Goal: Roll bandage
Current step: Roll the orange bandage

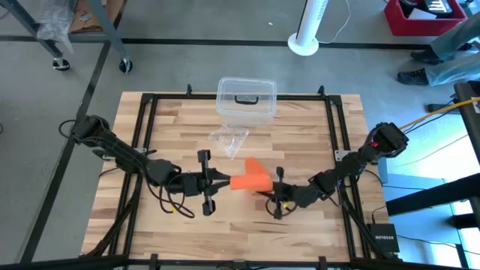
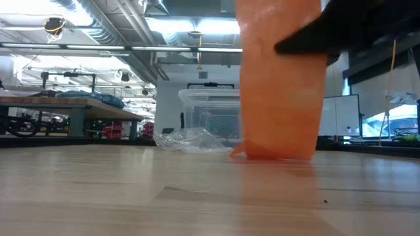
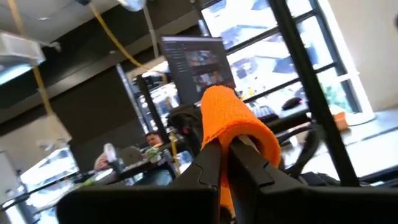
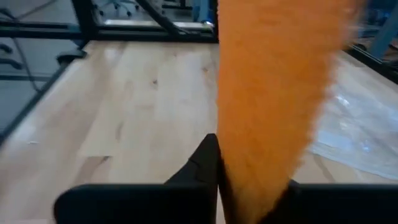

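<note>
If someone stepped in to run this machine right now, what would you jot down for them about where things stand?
Left gripper: shut on the bandage.
Right gripper: shut on the bandage at its other side.
Bandage: orange, held between both grippers at mid-table, hanging with its lower edge on the table.
Clear plastic box and a small clear plastic piece lie behind it, untouched.
Done: both arms have hold of it.
Left: no tight roll shows yet; the rolling seems still to do.
</note>
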